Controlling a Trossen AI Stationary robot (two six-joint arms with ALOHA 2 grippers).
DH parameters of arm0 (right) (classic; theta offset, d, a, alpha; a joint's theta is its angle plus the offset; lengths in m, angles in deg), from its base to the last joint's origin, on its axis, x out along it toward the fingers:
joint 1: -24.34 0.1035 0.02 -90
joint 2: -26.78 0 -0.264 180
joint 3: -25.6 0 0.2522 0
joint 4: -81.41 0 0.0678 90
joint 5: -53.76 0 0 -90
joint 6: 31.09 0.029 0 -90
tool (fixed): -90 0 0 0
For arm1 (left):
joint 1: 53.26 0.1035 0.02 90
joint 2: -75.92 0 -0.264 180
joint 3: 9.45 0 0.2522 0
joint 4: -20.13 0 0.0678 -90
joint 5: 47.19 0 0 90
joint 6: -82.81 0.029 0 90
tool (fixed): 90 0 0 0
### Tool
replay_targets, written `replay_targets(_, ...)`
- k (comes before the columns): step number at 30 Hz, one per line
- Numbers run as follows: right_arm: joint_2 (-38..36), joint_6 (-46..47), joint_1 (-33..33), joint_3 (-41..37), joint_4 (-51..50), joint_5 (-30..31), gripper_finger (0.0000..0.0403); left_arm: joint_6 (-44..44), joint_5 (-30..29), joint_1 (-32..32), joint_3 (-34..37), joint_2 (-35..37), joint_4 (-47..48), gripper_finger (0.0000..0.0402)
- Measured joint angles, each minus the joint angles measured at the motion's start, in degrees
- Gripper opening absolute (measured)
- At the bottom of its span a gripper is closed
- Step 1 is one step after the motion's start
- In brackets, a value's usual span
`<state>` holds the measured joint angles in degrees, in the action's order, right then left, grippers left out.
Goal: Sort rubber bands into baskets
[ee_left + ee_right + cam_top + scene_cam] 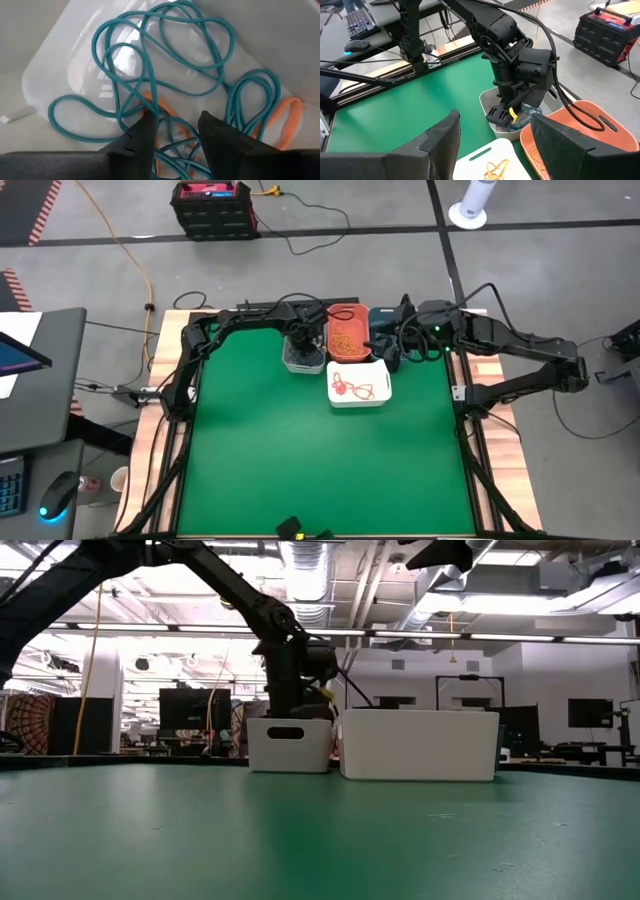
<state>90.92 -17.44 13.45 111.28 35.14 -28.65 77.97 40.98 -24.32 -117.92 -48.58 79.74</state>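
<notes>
- Table (320, 460): green mat top with a wood border showing along the left and right sides. Most of the mat is bare; all 4 baskets are bunched at the far edge, around its middle.
- Light grey basket (303, 358) is farthest left, coral-orange basket (347, 338) just right of it, dark slate-blue basket (383, 330) right of that and mostly covered by the arm, white basket (359, 384) nearer the table centre, touching or nearly touching the coral one.
- Rubber bands: teal-blue loops (165, 55) tangled on the grey basket's floor with 2 orange ones (287, 117) mixed in; yellow-orange bands (348, 338) in the coral basket; red bands (357, 389) in the white basket.
- Left gripper (172, 137) is down inside the grey basket, jaws part open, tips straddling crossed teal and orange strands; cannot tell if anything is actually pinched.
- Right gripper (495, 145) hangs above the far-edge baskets near the slate-blue one, jaws open, holding nothing.
- Room: grey floor with black tape lines, a red-and-black case (212, 205) beyond the far edge, an orange cable (130, 255) running across the floor, a desk (40, 380) with a mouse (58, 498) off the left side, a white fan base (468, 210).
- Low view: open ceiling with ducts and strip lights, dark monitors at the back.
- No readable labels or writing.
</notes>
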Motion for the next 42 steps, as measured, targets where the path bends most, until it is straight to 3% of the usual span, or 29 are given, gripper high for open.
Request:
replay_targets(3, 0.00, 0.00, 0.00, 0.00, -0.05, 0.00, 0.0269, 1.63, 0.02, -0.12, 0.06, -0.08, -0.83, 0.0110)
replay_targets(8, 0.00, -0.02, -0.02, 0.00, -0.06, 0.02, 0.0269, 2.82, 0.89, 0.13, -0.50, 0.01, -1.16, 0.0013)
replay_targets(13, 0.00, -0.39, -0.02, 0.00, -0.10, 0.00, 0.0269, 4.48, 1.74, 1.00, -5.40, -0.81, 2.31, 0.0002)
replay_targets(20, 0.00, -0.63, -0.09, 0.00, -0.27, 0.00, 0.0269, 4.98, 11.34, 3.35, -15.04, -0.38, 12.47, 0.0001)
replay_targets(26, 0.00, -1.73, -0.12, 0.00, -0.25, 0.02, 0.0269, 7.61, 13.88, 3.99, -20.86, -0.34, 17.18, 0.0001)
replay_targets(29, 0.00, -2.14, -0.58, 0.00, -0.25, 0.01, 0.0269, 9.12, 10.06, 4.03, -20.96, -0.29, 17.74, 0.0000)
replay_targets(34, 0.00, -2.14, -0.94, 0.00, -0.23, 0.02, 0.0269, 10.40, -6.31, 4.44, -20.14, -0.47, 10.77, 0.0000)
replay_targets(36, 0.00, -2.12, -0.93, 0.00, -0.21, 0.02, 0.0269, 10.85, -9.39, 4.91, -20.14, -0.47, 7.41, 0.0000)
replay_targets(42, 0.00, -1.68, -0.81, 0.00, -0.22, 0.00, 0.0269, 12.68, -1.31, 5.85, -20.14, -0.47, 11.69, 0.0007)
